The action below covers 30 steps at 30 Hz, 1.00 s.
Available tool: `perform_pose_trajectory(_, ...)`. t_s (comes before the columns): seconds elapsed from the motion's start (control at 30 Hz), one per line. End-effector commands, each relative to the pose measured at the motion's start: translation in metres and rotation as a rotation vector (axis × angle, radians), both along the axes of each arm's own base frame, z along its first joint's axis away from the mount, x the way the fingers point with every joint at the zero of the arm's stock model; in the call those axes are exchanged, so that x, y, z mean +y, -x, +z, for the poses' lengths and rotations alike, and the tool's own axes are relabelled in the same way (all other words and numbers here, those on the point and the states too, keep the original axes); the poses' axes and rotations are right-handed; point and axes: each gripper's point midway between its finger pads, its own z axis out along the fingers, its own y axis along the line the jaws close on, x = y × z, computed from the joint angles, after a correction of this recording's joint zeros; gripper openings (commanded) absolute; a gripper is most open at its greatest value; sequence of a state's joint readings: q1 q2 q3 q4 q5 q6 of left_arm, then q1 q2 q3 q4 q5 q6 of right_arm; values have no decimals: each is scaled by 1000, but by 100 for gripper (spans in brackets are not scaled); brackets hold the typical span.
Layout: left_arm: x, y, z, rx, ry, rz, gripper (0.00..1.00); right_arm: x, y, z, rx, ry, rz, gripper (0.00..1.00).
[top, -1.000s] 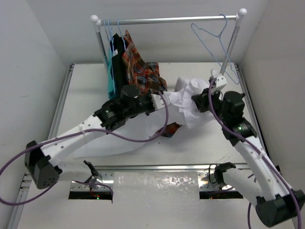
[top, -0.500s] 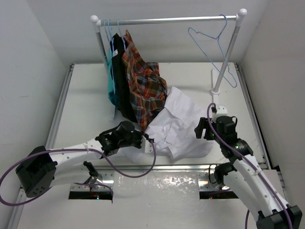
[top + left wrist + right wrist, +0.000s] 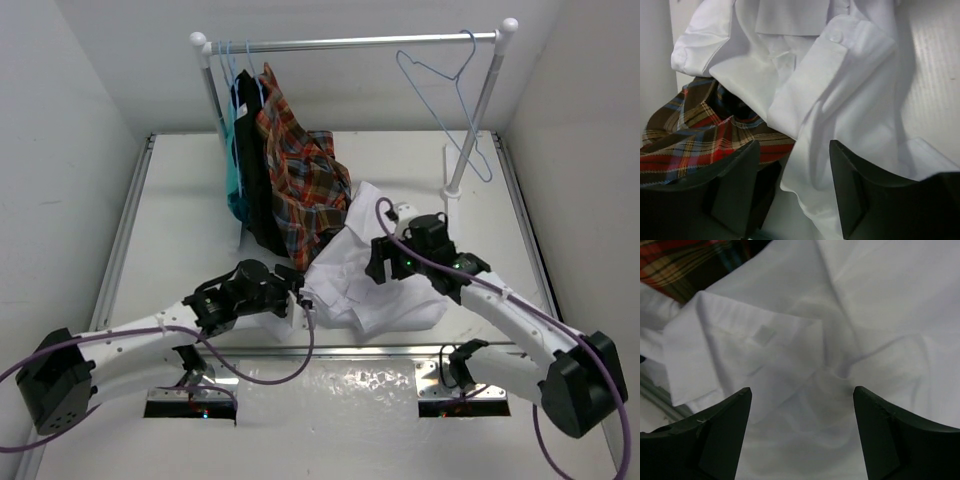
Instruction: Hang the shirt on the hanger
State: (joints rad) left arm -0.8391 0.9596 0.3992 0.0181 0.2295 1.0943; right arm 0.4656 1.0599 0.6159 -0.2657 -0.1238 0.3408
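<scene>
Okay, plain white collared button-up shirt (image 3: 385, 290) of thin cloth lies in a crumpled heap on the white table (image 3: 180, 200), near the front edge and about centre. It is not on any hanger. Its far-left edge touches the hem of the red-orange plaid shirt (image 3: 300, 170), which hangs from the metal rail of the clothes rack (image 3: 350, 42) and droops onto the table.

Thin light-blue wire hanger (image 3: 444, 120) hangs bare by its hook at the right end of that rail, tilted and well apart from the white shirt. A black garment (image 3: 250, 190) and a teal garment (image 3: 233, 170) hang at the left end of the rail, beside the plaid one.

Left gripper (image 3: 303, 295) is low at the heap's left edge. In the left wrist view its jaws stand apart (image 3: 794, 147), with a fold of white cloth in the gap and nothing pinched. A buttoned cuff shows just ahead, and plaid cloth lies to the left under the shirt.

Right gripper (image 3: 380, 265) is over the top of the heap. In the right wrist view its jaws are spread wide (image 3: 801, 390) above rumpled white cloth, not clamped on anything. A folded white band with a small square label lies to the left, and a bit of plaid shows in the top left corner.
</scene>
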Motion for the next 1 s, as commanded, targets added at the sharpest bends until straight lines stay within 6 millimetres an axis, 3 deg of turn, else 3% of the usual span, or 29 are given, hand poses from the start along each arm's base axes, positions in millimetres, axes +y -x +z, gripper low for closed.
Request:
perform_pose_trajectory(0.0,0,23,10,75,10,-61,57,32,-16,24,-89,-92,26,81)
perform_pose_trajectory(0.1,1,28,18,125,55,-30,58,27,-15,-6,41,-84,-93,81)
perform_pose_trajectory(0.17,-1,20,28,139,107,36,58,18,-17,-22,89,-36,-169,81)
perform_pose_trajectory(0.33,-30,-6,80,286,328,211,56,17,-27,-38,79,-16,-214,83)
perform_pose_trajectory(0.4,-42,-15,80,386,360,285,55,26,-33,-47,84,-13,-167,82)
perform_pose_trajectory(0.43,-51,-21,96,407,397,300,54,28,-33,-52,94,-8,-157,80)
perform_pose_trajectory(0.47,-55,-22,96,462,414,329,54,29,-33,-61,108,6,-143,76)
perform_pose_trajectory(0.5,-60,-23,87,503,392,346,53,30,-29,-66,126,6,-126,57)
perform_pose_trajectory(0.6,-70,-21,82,569,393,345,53,25,-21,-72,133,20,-125,29)
perform_pose_trajectory(0.63,-70,-20,80,578,391,347,53,19,-15,-76,137,33,-129,14)
perform_pose_trajectory(0.7,-69,-30,77,563,411,396,56,18,-17,-64,57,10,-108,0)
perform_pose_trajectory(0.8,-67,-46,73,545,445,461,60,23,-20,-44,-54,-35,-46,0)
perform_pose_trajectory(0.97,-78,-45,63,633,480,480,62,32,-2,-8,-219,-120,108,0)
